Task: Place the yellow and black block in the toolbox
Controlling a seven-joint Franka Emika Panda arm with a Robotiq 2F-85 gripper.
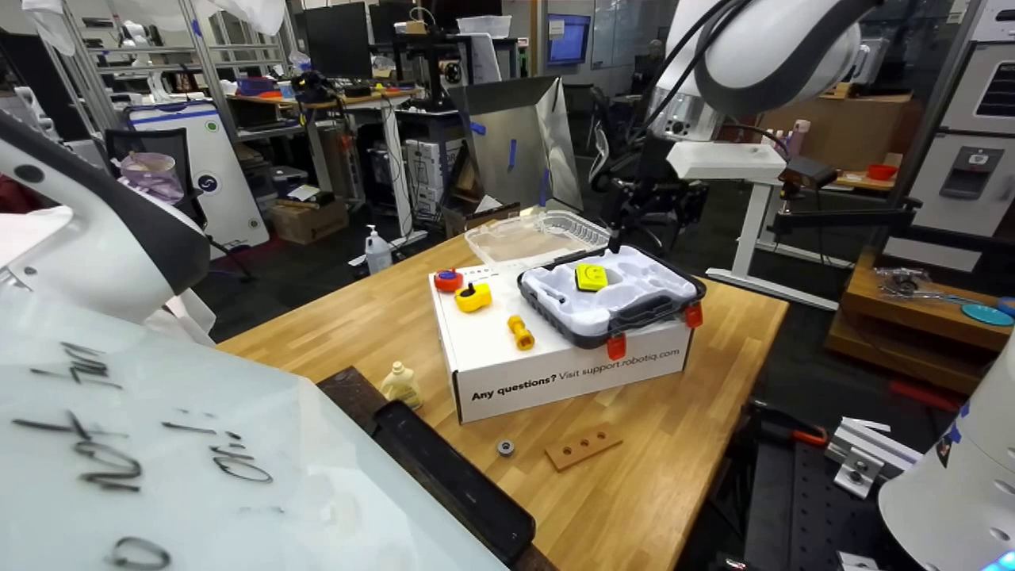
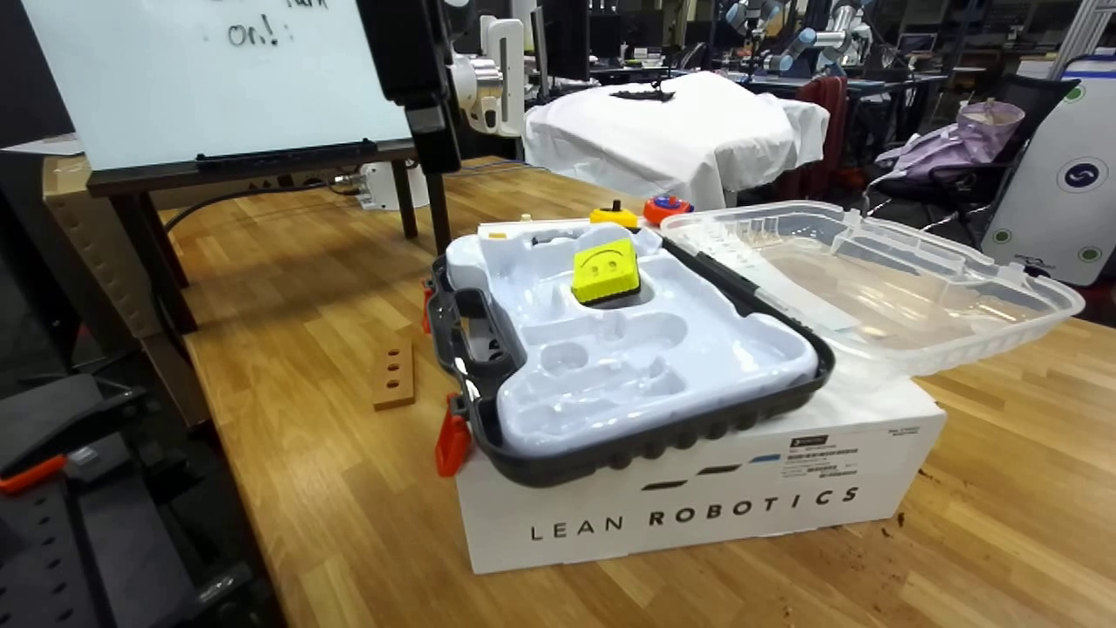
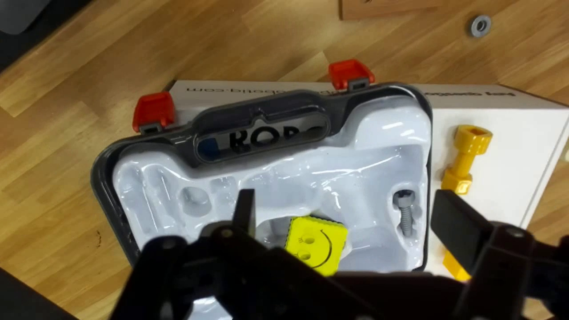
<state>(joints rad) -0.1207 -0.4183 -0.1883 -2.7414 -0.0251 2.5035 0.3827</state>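
Observation:
The yellow and black block (image 3: pixel 318 244) has a smiling face on its yellow top and a dark underside. It lies slightly tilted in a hollow of the toolbox's white insert, and shows in both exterior views (image 1: pixel 591 277) (image 2: pixel 605 272). The toolbox (image 3: pixel 262 104) (image 1: pixel 583 339) (image 2: pixel 558 471) is open, with a dark grey rim. My gripper (image 3: pixel 355 218) hangs above the toolbox, also visible in an exterior view (image 1: pixel 638 234). Its fingers are wide apart with nothing held between them. The block is below, nearer the left finger in the wrist view, and its lower corner is partly hidden by the gripper.
The toolbox rests on a white cardboard box (image 1: pixel 571 377). Its clear lid (image 2: pixel 942 288) is folded back. Beside it are a yellow bolt (image 1: pixel 520 333), a yellow piece with a black knob (image 1: pixel 473 297) and a red piece (image 1: pixel 448 280). A grey bolt (image 3: pixel 404 213) sits in the insert.

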